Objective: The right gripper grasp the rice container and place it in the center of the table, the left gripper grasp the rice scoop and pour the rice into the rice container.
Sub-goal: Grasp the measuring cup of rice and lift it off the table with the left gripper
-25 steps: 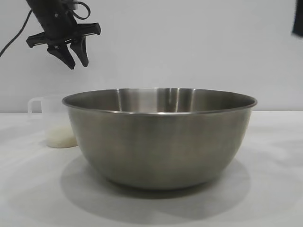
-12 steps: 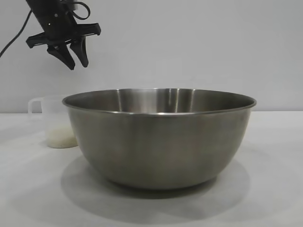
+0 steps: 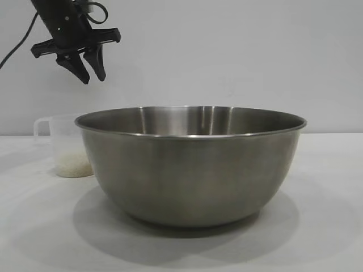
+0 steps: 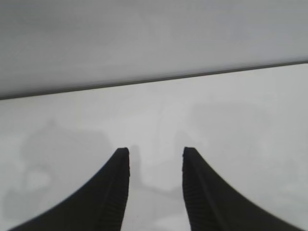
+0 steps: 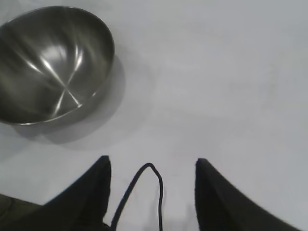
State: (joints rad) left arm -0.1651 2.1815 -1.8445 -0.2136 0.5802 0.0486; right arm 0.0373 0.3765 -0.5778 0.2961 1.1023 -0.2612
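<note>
Well below the spread left tool (image 3: 89, 72), the rice scoop (image 3: 67, 146).

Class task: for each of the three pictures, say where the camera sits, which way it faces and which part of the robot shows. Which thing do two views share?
Exterior: level at table height, facing the rice container; the left gripper hangs above the rice scoop.
Left wrist: on the left arm, facing bare table between open fingers.
Right wrist: high up, facing down; the right gripper open.
Shared: the rice container, in the exterior and right wrist views.
</note>
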